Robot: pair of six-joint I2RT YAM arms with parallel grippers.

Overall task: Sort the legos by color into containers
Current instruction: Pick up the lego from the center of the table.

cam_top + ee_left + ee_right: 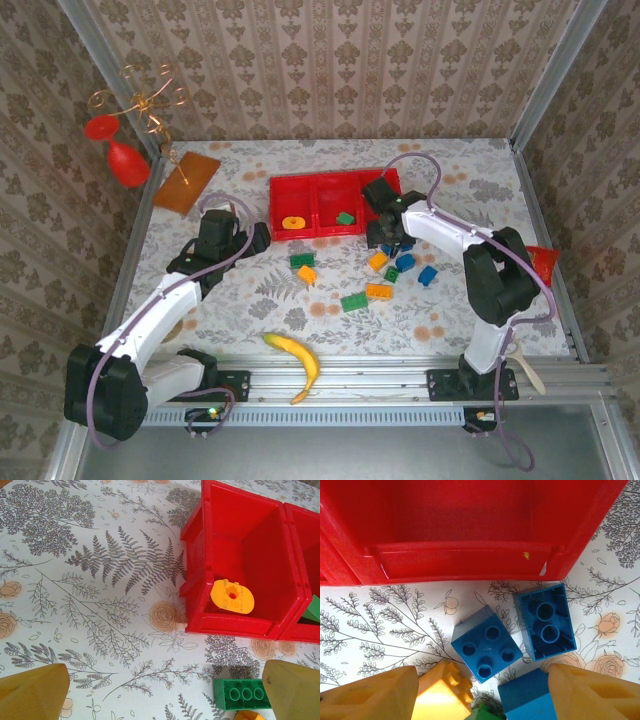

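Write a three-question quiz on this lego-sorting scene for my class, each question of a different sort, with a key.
1. True or false: the orange round piece lies in the red tray's left compartment, as seen from the top view.
2. Which colour is the brick in the middle compartment? A blue, B green, C orange.
3. Short answer: which gripper hovers over the blue bricks beside the tray?
Key: 1 true; 2 B; 3 right gripper.

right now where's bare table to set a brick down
Bare floral tabletop lies between the flat orange-brown board and the red three-compartment plastic tray, and behind that tray. Crowded: loose plastic bricks in front of the tray under the right gripper.
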